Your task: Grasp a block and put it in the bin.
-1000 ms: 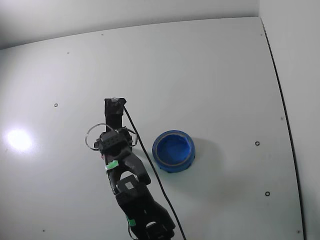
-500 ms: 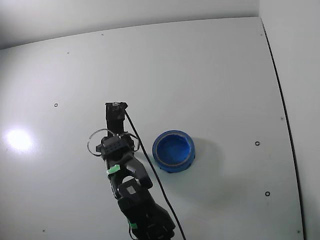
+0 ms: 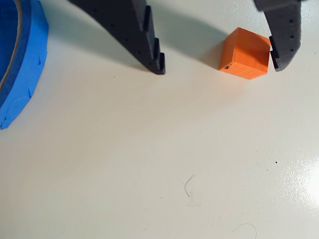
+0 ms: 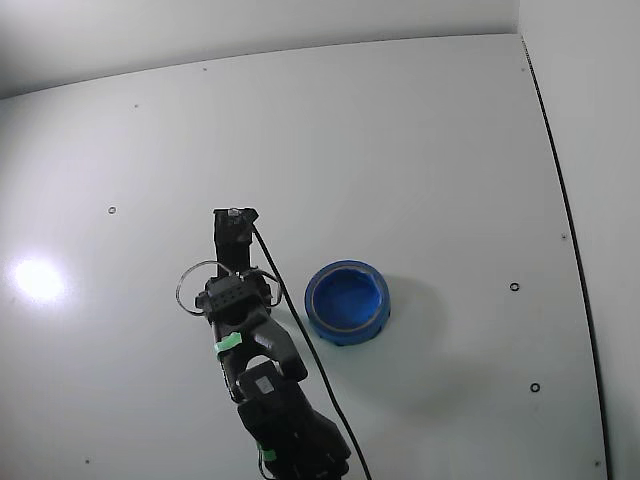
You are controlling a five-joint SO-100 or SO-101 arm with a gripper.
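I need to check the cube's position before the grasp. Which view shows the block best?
The wrist view: the orange block sits in plain sight on the table, touching the right finger of the open end effector. In the fixed view the arm hides the block; I cannot find it there.

Orange block (image 3: 245, 54) on table; blue bin (image 4: 347, 300) apart.

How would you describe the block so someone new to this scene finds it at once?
In the wrist view, start from the bin, the blue curve at the left edge, and go right past the dark left finger of the open pincer. The block sits on the white table, right against the right finger. It is the only orange thing, a small plain cube.
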